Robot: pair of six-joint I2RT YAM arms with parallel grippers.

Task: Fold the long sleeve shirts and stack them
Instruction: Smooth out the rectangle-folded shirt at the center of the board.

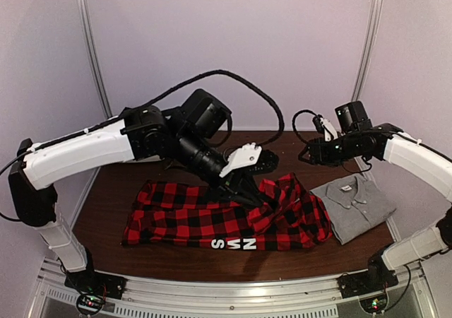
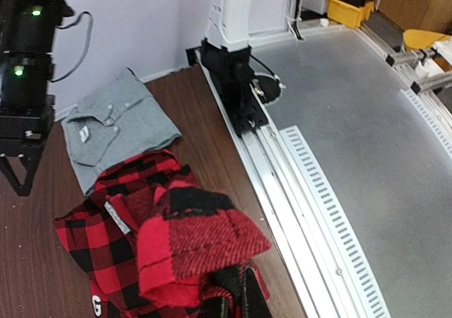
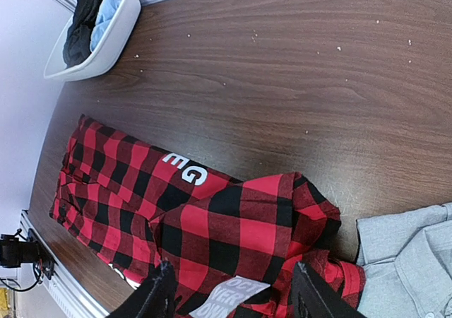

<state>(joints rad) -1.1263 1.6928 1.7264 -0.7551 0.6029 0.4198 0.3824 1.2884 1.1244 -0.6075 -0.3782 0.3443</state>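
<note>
The red-and-black check flannel shirt (image 1: 212,219) lies spread across the middle of the brown table, white lettering at its near edge. My left gripper (image 1: 244,191) is shut on a bunched fold of it; in the left wrist view the fingers (image 2: 247,297) pinch the red cloth (image 2: 191,247). The plain grey shirt (image 1: 353,205) lies folded at the right, collar up, touching the flannel's right edge; it also shows in the left wrist view (image 2: 116,124). My right gripper (image 1: 309,152) hangs open and empty above the flannel's right end (image 3: 233,219), its white label (image 3: 229,298) between the fingertips.
A white plastic tub (image 3: 116,32) holding dark and light blue clothes stands at the table's far left corner. The metal rail (image 2: 282,184) runs along the near edge. The right arm's mount (image 2: 233,85) stands beside the grey shirt. Bare wood (image 3: 296,71) lies behind the flannel.
</note>
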